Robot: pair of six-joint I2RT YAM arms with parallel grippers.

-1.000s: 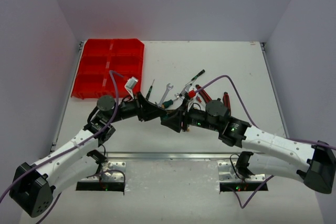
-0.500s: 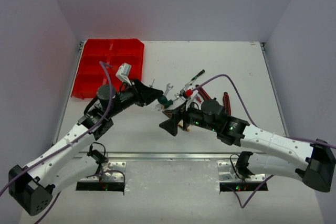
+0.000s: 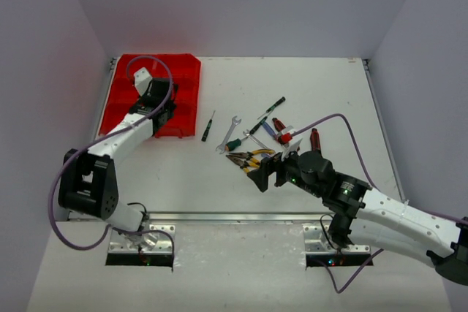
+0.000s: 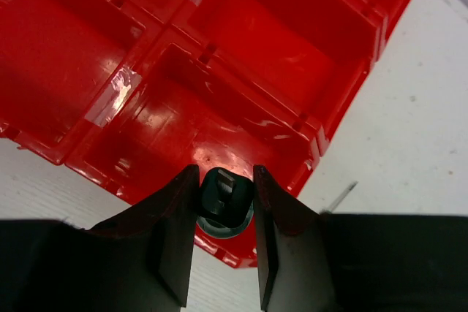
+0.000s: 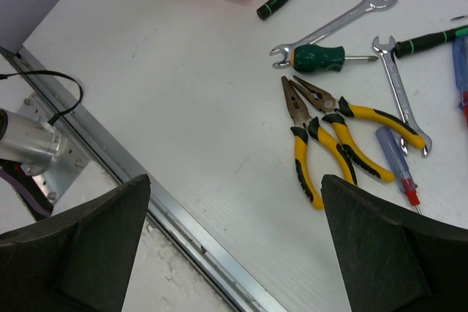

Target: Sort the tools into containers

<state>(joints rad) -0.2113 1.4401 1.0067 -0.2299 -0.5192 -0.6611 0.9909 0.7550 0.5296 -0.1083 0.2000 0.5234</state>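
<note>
White table [image 3: 329,85], grey walls [image 3: 241,5] | left gripper [image 4: 225,180] clamped on green-handled tool [image 4: 227,206], poised over red tray [image 3: 183,71] upper left for dropping | right gripper [image 5: 234,188] fingers apart, empty, above pliers [image 5: 329,126] lower centre, likely next

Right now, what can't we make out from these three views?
- Left wrist: the held tool shows only a dark round end; the left gripper hides the rest, so its type is unclear.
- Top: the left arm covers part of the red tray.
- Right wrist: a blue handle is cut off by the right edge.
</note>
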